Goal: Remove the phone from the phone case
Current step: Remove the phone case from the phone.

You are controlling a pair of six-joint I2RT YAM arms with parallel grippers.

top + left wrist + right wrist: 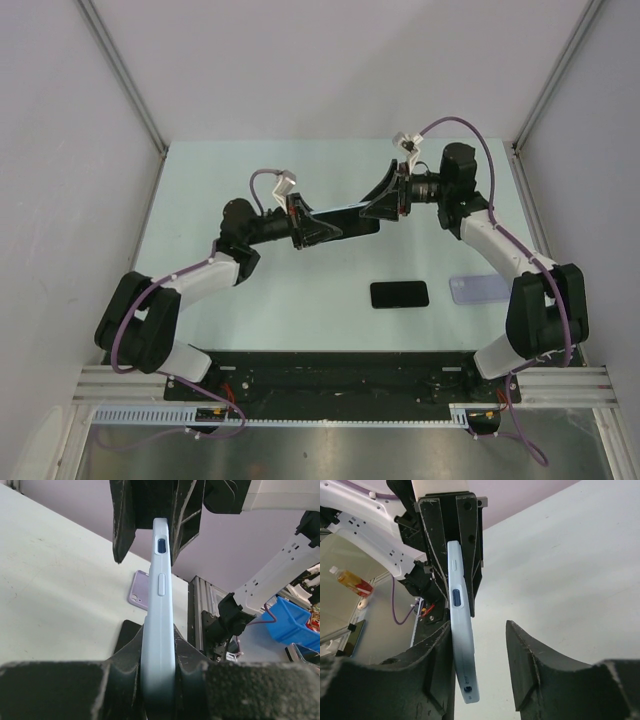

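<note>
Left gripper (158,647) clamps the pale-blue phone case (161,605) edge-on — a lilac case (139,596), seemingly, lies beyond.

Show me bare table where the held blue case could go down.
Free: the far strip of table beyond the held blue case, and the near-left patch between the left arm and the black phone. Crowded: near right, where that phone and the lavender case lie by the right arm.

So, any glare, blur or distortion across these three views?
Top external: even, diffuse light, no glare on the black rectangular phone. Left wrist: the pale blue plastic phone case is sharp, its near end widened by perspective. Right wrist: case sharp, pale tabletop bright and featureless.
</note>
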